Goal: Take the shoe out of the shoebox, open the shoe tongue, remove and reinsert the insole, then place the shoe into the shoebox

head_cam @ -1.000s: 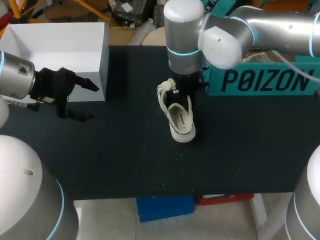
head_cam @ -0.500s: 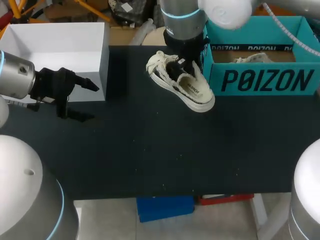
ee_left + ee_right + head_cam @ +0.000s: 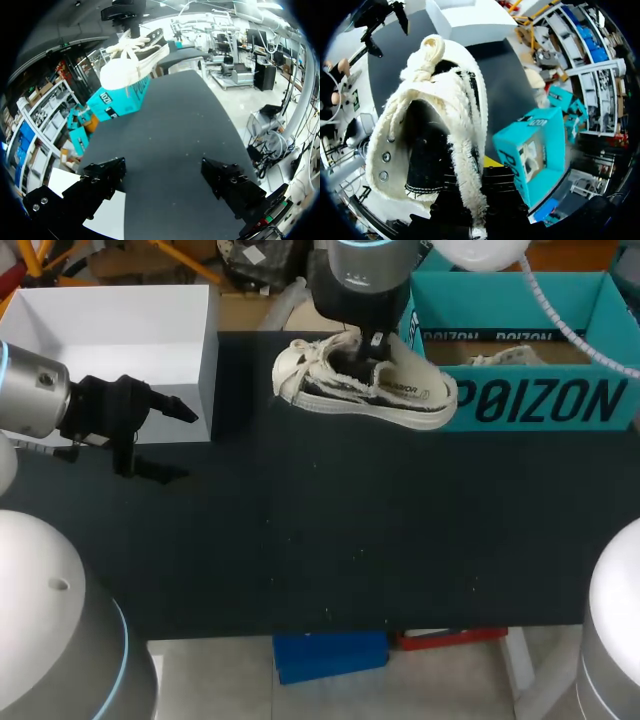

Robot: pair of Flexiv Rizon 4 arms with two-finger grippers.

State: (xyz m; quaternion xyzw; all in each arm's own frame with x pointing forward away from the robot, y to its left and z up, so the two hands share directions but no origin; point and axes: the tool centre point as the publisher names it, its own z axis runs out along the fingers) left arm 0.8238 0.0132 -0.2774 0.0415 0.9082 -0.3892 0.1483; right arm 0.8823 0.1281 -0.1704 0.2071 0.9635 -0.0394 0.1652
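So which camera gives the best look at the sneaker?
The head view: the whole sneaker shows side-on, held up by the right tool near the teal shoebox. The right wrist view shows only its laces and opening, very close; the left wrist view shows it far off, toe first.

A black table [image 3: 300,540] is filling the scene, its matte top catching soft, even light and showing scattered pale specks. At the table's far left corner a white open-topped box [image 3: 110,330] is sitting, apparently resting on the tabletop, its walls glowing brightly.
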